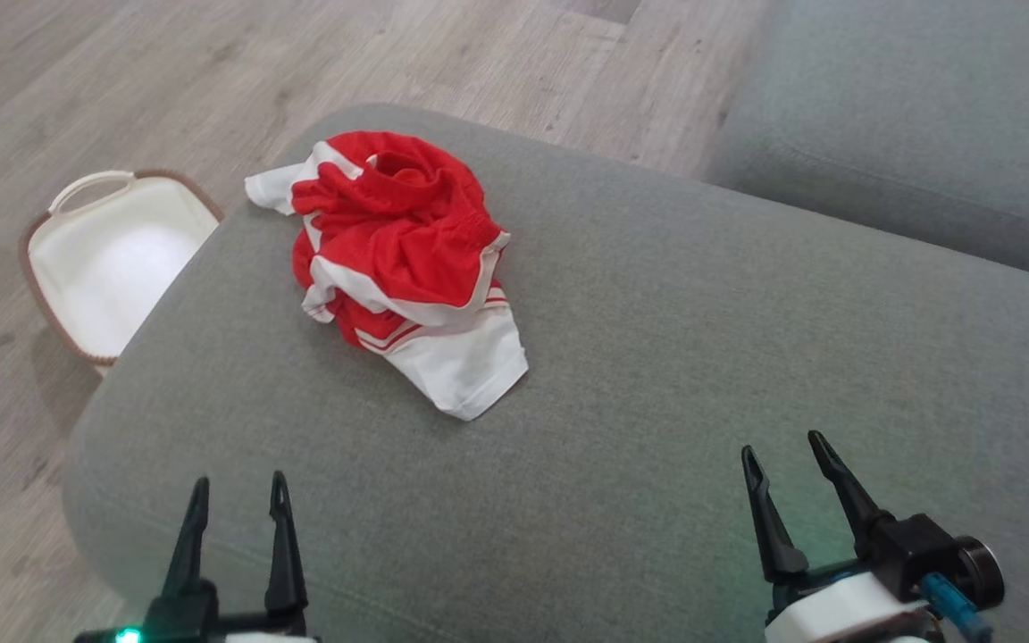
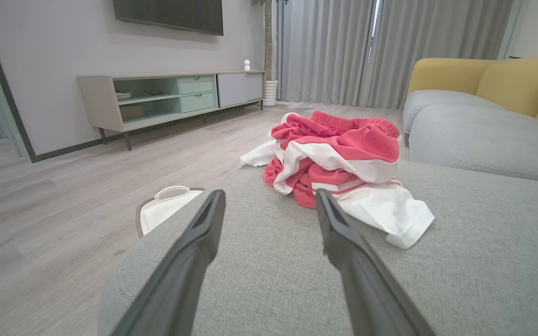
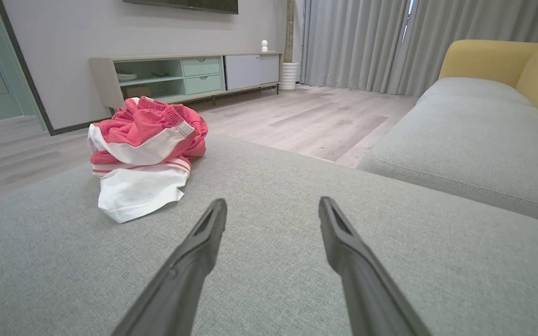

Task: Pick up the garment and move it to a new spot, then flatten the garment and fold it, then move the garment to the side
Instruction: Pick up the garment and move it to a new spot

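A crumpled red and white garment (image 1: 403, 259) lies in a heap on the far left part of a grey sofa cushion (image 1: 657, 357). Low in the head view, my left gripper (image 1: 239, 489) hovers open over the cushion's near left corner, well short of the garment. My right gripper (image 1: 782, 446) stands open at the lower right, far from the cloth. In the left wrist view the garment (image 2: 339, 163) sits just beyond the open left gripper (image 2: 271, 198). In the right wrist view the garment (image 3: 145, 154) is off to the left of the open right gripper (image 3: 272, 205).
A white basket (image 1: 112, 259) with a brown rim stands on the wooden floor beside the cushion's left edge. A second grey seat (image 1: 907, 125) with yellow backrests (image 2: 507, 79) lies to the right. A TV cabinet (image 2: 171, 95) lines the far wall.
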Motion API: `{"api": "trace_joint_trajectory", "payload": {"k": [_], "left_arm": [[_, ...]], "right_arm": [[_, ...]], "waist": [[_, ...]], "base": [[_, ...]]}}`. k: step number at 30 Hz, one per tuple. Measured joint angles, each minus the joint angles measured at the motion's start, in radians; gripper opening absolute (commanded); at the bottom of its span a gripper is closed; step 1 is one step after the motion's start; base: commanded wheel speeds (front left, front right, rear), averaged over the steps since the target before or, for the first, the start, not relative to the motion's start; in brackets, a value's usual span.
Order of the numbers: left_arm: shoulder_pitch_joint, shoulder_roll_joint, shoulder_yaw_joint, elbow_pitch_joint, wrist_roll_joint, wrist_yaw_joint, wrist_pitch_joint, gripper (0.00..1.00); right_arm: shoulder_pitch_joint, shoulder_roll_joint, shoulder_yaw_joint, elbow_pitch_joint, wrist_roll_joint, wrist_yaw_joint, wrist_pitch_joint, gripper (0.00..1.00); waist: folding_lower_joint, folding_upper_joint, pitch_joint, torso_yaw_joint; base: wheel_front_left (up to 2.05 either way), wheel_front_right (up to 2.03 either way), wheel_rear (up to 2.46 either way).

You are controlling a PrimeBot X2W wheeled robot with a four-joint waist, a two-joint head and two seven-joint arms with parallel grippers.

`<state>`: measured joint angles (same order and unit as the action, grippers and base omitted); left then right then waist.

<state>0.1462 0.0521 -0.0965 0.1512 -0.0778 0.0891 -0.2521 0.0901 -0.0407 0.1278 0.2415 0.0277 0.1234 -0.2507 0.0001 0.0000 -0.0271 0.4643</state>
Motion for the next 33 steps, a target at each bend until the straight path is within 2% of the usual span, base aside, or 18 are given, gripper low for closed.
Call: {"api": "trace_joint_trajectory", "payload": {"k": [5,11,15,18,21,22,26,30,33], "left_arm": [[-0.081,0.011,0.0,-0.038,0.034,-0.034,0.0,1.0],[-0.379,0.063,0.001,-0.023,0.051,-0.091,-0.002,1.0],[-0.613,0.069,-0.002,0.104,0.057,-0.112,-0.006,1.0],[-0.795,0.067,-0.007,0.226,0.057,-0.126,0.03,1.0],[-0.959,0.065,-0.011,0.349,0.056,-0.141,0.107,1.0],[-0.959,0.065,-0.011,0.349,0.056,-0.141,0.107,1.0],[-1.115,0.073,-0.001,0.54,0.049,-0.14,0.259,1.0],[-1.206,0.116,0.003,0.723,0.06,-0.117,0.424,1.0],[-1.229,0.152,0.001,0.825,0.079,-0.106,0.497,1.0]], "right_arm": [[0.002,0.0,-0.015,-0.011,-0.031,0.0,0.0,1.0],[0.004,-0.005,-0.033,-0.051,-0.082,0.0,0.0,1.0],[-0.017,-0.069,-0.029,-0.079,-0.089,0.0,0.0,1.0],[-0.055,-0.115,-0.027,-0.101,-0.089,0.0,0.0,1.0],[-0.085,-0.149,-0.025,-0.125,-0.089,0.0,0.0,1.0],[-0.085,-0.149,-0.025,-0.125,-0.089,0.0,0.0,1.0],[-0.106,-0.192,-0.019,-0.151,-0.089,0.0,0.0,1.0],[-0.126,-0.212,-0.019,-0.17,-0.089,0.0,0.0,1.0],[-0.14,-0.224,-0.02,-0.18,-0.089,0.001,0.0,1.0]], "waist": [[-0.0001,0.0,0.022,0.019],[-0.0001,0.0,0.078,0.035],[0.0,0.0,0.15,0.015],[0.0002,0.0,0.215,-0.017],[0.0002,0.0,0.273,-0.051],[0.0002,0.0,0.273,-0.051],[0.0001,0.0,0.343,-0.101],[0.0002,0.0,0.403,-0.151],[0.0001,-0.0001,0.439,-0.186]], "base": [[0.0,0.0,0.0],[0.0,0.0,0.0],[0.0,0.0,0.0],[0.0,0.0,0.0],[0.0,0.0,0.0],[0.0,0.0,0.0],[0.0,0.0,0.0],[0.0,0.0,0.0],[0.0,0.0,0.0]]}}
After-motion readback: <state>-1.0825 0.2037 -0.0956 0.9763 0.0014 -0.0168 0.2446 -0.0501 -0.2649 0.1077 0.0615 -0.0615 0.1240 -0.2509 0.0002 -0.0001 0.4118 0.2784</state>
